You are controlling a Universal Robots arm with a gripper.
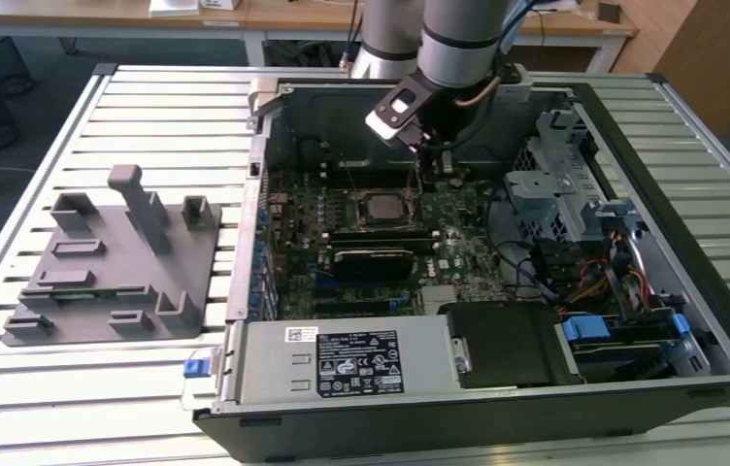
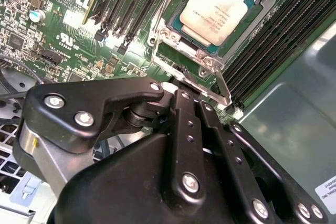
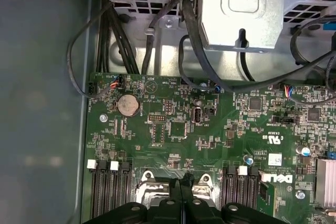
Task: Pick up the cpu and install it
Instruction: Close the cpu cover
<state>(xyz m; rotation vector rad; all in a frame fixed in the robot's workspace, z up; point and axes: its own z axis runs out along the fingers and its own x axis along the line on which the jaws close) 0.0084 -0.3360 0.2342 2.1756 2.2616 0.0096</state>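
Black two-finger gripper (image 2: pixel 179 84) on the grey arm is hanging inside the open black computer case (image 1: pixel 469 427), low over the green motherboard (image 3: pixel 173 129). In both wrist views the fingers are pressing together, clenched on nothing that I can see. The cpu (image 2: pixel 220 9), a flat square chip with a pale silver top, is lying inside the square metal-framed socket (image 2: pixel 165 38), just beyond the fingertips, apart from them. It's looking level in the second wrist view, but I can't tell whether the frame is actually clamping it. The short silver lever tab (image 2: pixel 224 85) is sitting right beside the fingertips. The grey plastic tray with upright posts (image 1: pixel 106 282) is standing well apart on the slatted metal table (image 1: pixel 145 107), at the exterior view's left. My read on the risks: the tips are riding very close to the frame edge, so any sideways drift could be snagging the lever tab or scraping the board. If the chip isn't fully keyed in, any downward push on it could be bending socket pins. The black memory slots (image 2: pixel 131 3) flanking the socket are leaving little room for the linkage.
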